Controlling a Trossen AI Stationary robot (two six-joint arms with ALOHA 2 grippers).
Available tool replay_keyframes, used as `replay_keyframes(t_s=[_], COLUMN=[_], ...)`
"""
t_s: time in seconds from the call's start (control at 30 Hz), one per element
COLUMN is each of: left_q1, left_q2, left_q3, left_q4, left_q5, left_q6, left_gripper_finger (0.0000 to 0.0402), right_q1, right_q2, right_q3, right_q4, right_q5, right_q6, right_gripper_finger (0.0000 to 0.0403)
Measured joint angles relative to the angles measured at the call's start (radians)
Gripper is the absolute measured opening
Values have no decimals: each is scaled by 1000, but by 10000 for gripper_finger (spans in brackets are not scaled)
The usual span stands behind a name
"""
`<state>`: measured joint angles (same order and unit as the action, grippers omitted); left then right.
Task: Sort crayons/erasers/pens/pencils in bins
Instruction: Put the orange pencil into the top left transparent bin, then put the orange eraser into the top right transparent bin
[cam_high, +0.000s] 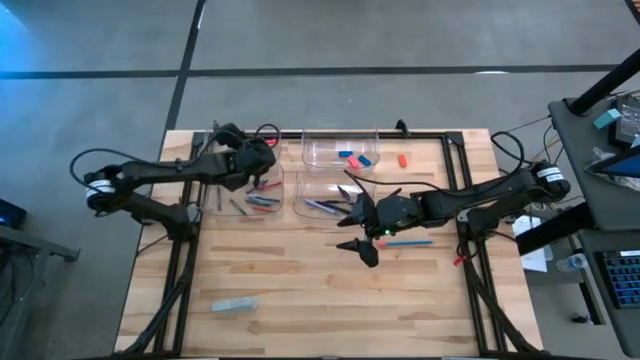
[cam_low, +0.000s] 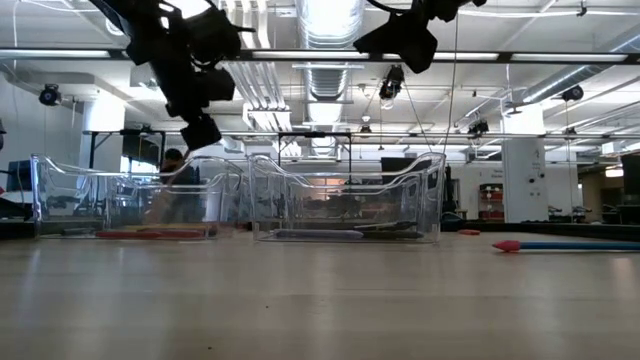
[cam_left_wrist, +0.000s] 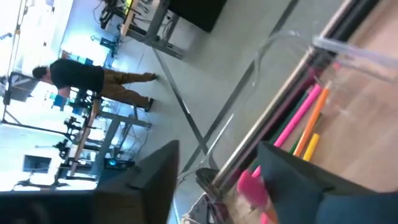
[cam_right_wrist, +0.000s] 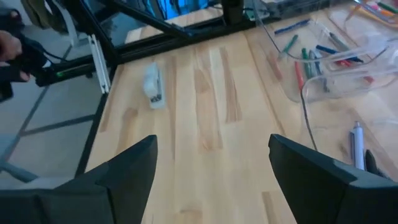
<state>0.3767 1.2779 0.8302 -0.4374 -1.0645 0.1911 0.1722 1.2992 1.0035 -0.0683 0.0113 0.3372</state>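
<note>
Four clear bins stand at the table's far side. My left gripper hangs open over the far left bin, where pink, orange and yellow pencils lie. A pink end shows between its fingers. The far right bin holds blue and red erasers. Pens lie in the near right bin, and coloured sticks in the near left one. My right gripper hangs open above the table, beside a blue pencil. My left gripper's fingers stand apart. The pink end lies close to one finger, and I cannot tell whether they touch.
A red piece lies on the table right of the far right bin, and another near the right edge. A pale grey-blue block sits near the front left. A person stands in the room beyond.
</note>
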Motion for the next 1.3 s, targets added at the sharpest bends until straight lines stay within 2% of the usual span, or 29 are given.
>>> replay_keyframes(t_s=[0.1,0.2,0.43,0.53,0.6,0.67,0.77,0.9,1.03,1.13,1.3], left_q1=[-7,-27,-58,-67,-73,-82,-113,-186,-259,-300,-362], left_q2=[-27,-95,-304,-404,-466,-521,-561,-556,-507,-449,-352], left_q3=[16,23,24,14,-10,-54,-142,-256,-337,-366,-367], left_q4=[-16,-7,21,47,112,217,372,505,656,764,876], left_q5=[2,28,144,299,464,641,797,819,819,819,818], left_q6=[-29,-53,-85,-155,-196,-235,-299,-335,-356,-370,-371], left_gripper_finger=[247,276,282,283,283,283,283,283,283,283,283], right_q1=[0,0,0,0,-4,-32,-98,-203,-336,-477,-702], right_q2=[-22,-56,-149,-192,-212,-225,-235,-252,-252,-251,-247], right_q3=[0,0,0,0,-1,-5,-26,-104,-194,-260,-372], right_q4=[-51,-128,-342,-496,-603,-713,-828,-834,-812,-711,-402], right_q5=[11,71,210,329,436,480,459,382,377,354,215], right_q6=[4,7,63,110,174,239,311,301,269,258,166], right_gripper_finger=[294,294,290,286,284,281,273,261,251,246,244])
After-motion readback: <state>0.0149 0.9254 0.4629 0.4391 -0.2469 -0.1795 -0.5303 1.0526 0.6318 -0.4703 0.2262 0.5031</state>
